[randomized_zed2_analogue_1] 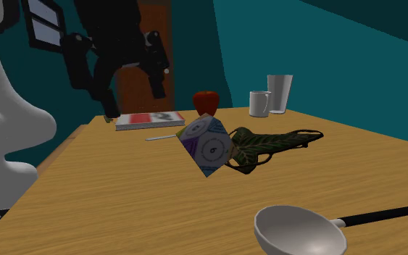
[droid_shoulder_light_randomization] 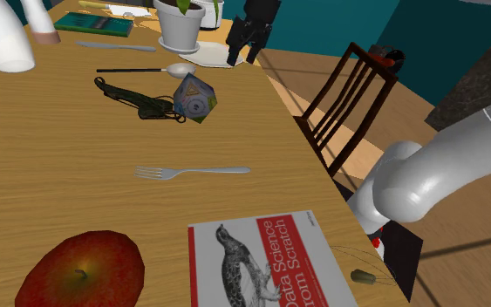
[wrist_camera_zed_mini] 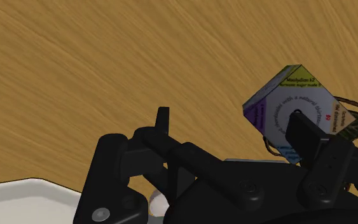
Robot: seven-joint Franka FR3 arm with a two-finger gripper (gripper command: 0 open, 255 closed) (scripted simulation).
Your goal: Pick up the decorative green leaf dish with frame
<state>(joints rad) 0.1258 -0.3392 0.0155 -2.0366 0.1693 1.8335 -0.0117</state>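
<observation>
On the shoulder view's left you have the green leaf dish [droid_shoulder_light_randomization: 134,98], lying flat in its thin dark frame on the counter [droid_shoulder_light_randomization: 60,174]. Just to its right a many-sided printed box [droid_shoulder_light_randomization: 194,98] stands tilted on a corner, seemingly touching the dish's end. Further right, up by the white plant pot [droid_shoulder_light_randomization: 180,26], the gripper [droid_shoulder_light_randomization: 243,54] hangs above the counter, fingers spread with nothing between them. You are in the approach, I judge. Next, carry the gripper over past the box, line up with the frame's rim, and descend clear of the box.
</observation>
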